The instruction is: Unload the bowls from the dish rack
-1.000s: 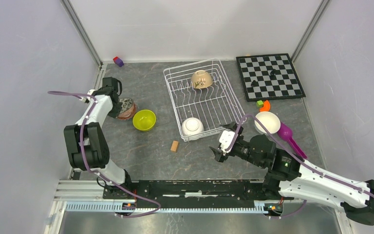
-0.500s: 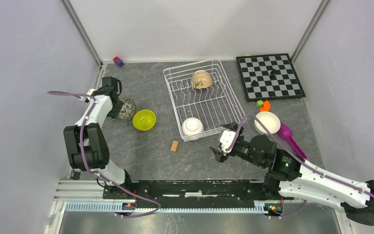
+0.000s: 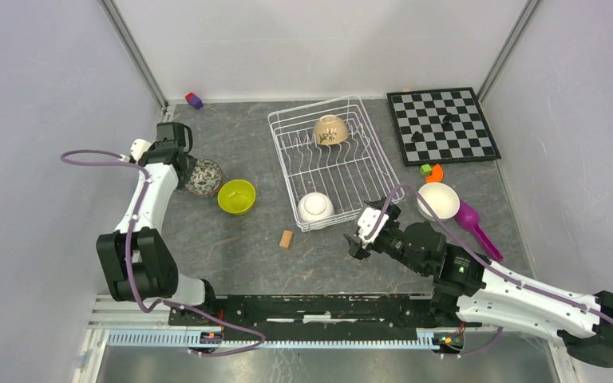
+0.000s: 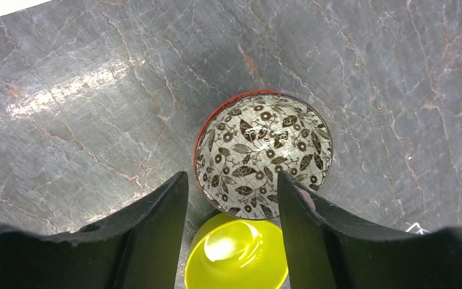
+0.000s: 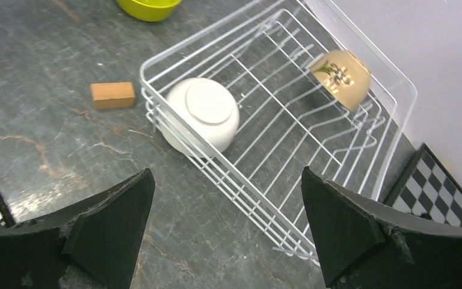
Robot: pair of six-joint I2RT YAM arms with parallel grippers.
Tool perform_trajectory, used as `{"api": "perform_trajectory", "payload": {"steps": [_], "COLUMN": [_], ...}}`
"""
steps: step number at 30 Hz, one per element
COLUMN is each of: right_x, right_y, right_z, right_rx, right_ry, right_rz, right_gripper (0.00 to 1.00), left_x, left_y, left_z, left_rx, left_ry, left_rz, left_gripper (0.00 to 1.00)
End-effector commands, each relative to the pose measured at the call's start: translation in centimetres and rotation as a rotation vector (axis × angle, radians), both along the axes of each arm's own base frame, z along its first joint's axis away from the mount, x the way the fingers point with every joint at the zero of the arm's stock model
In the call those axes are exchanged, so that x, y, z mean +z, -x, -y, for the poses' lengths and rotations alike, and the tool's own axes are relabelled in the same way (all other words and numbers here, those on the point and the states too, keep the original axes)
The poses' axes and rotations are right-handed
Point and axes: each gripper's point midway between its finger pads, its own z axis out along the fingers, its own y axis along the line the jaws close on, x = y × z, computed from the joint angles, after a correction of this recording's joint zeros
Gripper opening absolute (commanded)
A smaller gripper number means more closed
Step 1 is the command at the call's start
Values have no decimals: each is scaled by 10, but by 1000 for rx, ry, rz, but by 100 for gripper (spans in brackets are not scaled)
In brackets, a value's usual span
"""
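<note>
The white wire dish rack (image 3: 343,171) holds a beige bowl (image 3: 330,129) on its side at the far end and a white bowl (image 3: 315,208) bottom-up at the near corner. Both show in the right wrist view, beige (image 5: 340,70) and white (image 5: 200,114). My right gripper (image 3: 359,239) (image 5: 227,171) hangs open just in front of the rack's near right corner. On the table left of the rack stand a leaf-patterned bowl with a red outside (image 3: 204,177) (image 4: 263,153) and a lime-green bowl (image 3: 236,196) (image 4: 236,253). My left gripper (image 3: 187,169) (image 4: 231,176) is open above them, holding nothing. Another white bowl (image 3: 438,200) stands right of the rack.
A chessboard (image 3: 442,125) lies at the back right. A small wooden block (image 3: 286,239) sits near the rack's front corner. A purple scoop (image 3: 471,219) and small orange and green pieces (image 3: 431,171) lie by the right white bowl. A purple block (image 3: 194,100) is at the back left.
My left gripper opened and let go of the patterned bowl, which now stands upright on the table; the arm drew back. My right gripper crept slightly toward the rack.
</note>
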Motion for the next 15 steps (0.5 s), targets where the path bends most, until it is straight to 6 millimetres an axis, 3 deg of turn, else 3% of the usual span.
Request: {"api": "perform_trajectory", "payload": {"steps": [1, 5, 9, 15], "right_x": [12, 7, -13, -35], "right_y": [-19, -23, -34, -45], "right_z": [9, 4, 8, -6], "right_rx": [-173, -208, -332, -445], "right_ry": [-143, -164, -170, -73], "right_rz": [-8, -48, -120, -229], "right_gripper": [98, 98, 98, 98], "left_x": [24, 32, 39, 66], "left_y": [-9, -15, -17, -20], "left_z": [-1, 6, 13, 26], "left_rx": [-28, -79, -108, -169], "left_ry": [-24, -3, 17, -35], "left_rz": [70, 85, 107, 174], "left_gripper": [64, 69, 73, 79]}}
